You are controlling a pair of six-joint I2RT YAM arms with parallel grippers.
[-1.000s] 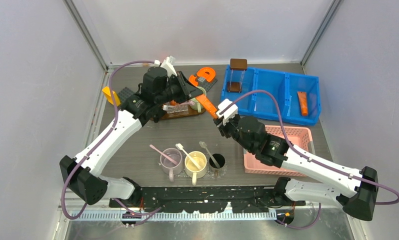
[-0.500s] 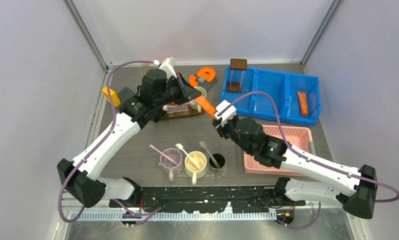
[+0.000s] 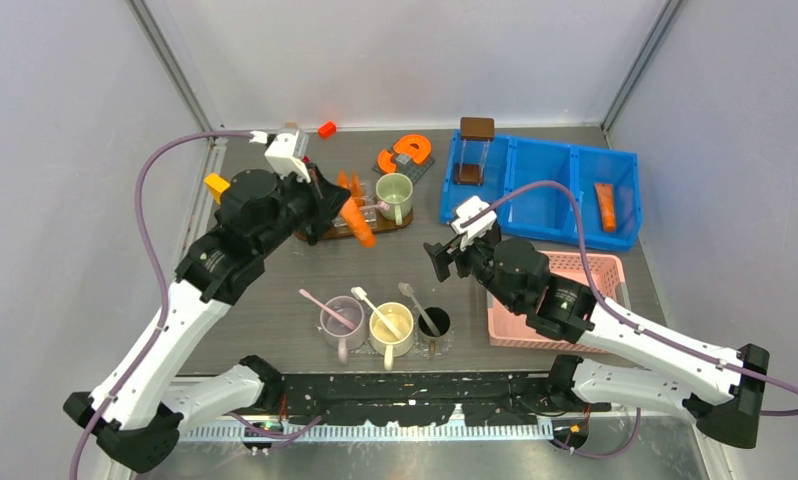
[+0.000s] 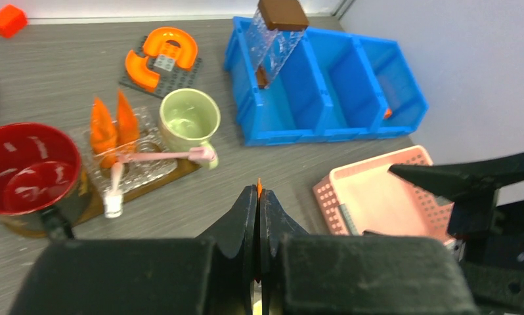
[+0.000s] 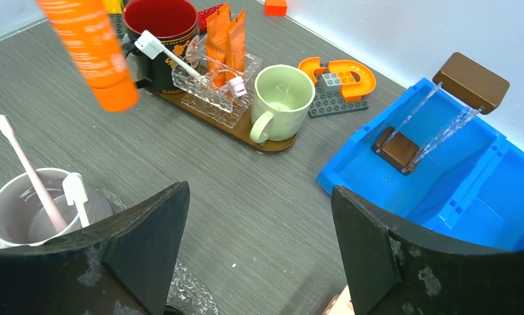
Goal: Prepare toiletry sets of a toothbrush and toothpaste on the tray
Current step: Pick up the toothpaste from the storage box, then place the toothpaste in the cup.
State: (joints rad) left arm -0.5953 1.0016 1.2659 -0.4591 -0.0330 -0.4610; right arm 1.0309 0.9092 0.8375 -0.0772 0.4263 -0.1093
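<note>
My left gripper [image 3: 343,206] is shut on the flat end of an orange toothpaste tube [image 3: 357,226], which hangs over the front edge of the brown tray [image 3: 320,236]. In the left wrist view only an orange sliver of this toothpaste [image 4: 259,187] shows between the tips of the left gripper [image 4: 258,195]. On the tray, a glass dish [image 4: 144,172] holds two more toothpaste tubes [image 4: 104,126], a pink toothbrush [image 4: 161,156] and a white toothbrush [image 4: 114,187]. My right gripper [image 5: 259,190] stands open and empty over the bare table, right of the hanging toothpaste [image 5: 92,49].
A green mug [image 3: 394,196] and a red mug [image 4: 26,167] stand on the tray. Three cups [image 3: 390,325] near the front hold toothbrushes [image 3: 320,300]. A blue bin [image 3: 545,190] holds another orange tube [image 3: 604,205]. A pink basket [image 3: 600,270] sits by the right arm.
The right gripper opened and let go of the toothpaste tube. The left gripper, shut on the tube, carried it left, back toward the tray.
</note>
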